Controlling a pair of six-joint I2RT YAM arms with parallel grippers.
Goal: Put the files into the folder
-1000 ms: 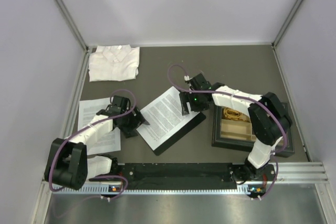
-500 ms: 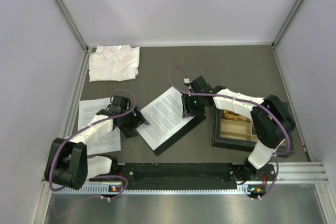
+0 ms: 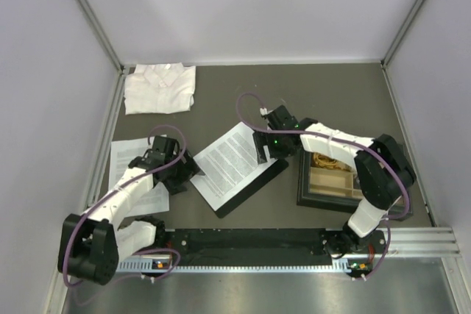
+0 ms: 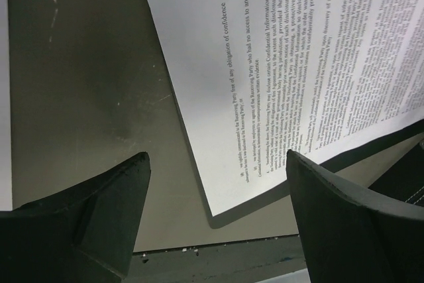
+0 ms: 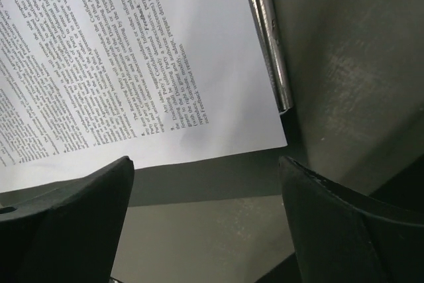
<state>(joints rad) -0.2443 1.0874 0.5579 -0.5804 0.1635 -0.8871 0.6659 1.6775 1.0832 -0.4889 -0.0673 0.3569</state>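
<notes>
Folder (image 3: 257, 184) mostly hidden under one sheet (image 3: 232, 161) (clip (image 5: 268, 38) edge showing); left claw (image 4: 215, 164) and right claw (image 5: 205, 164) gape empty.

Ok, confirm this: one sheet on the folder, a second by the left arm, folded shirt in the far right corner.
Wrong corner: the folded shirt sits in the far left corner, as the top external view shows. One sheet does lie on the folder, a second sheet by the left arm.
</notes>
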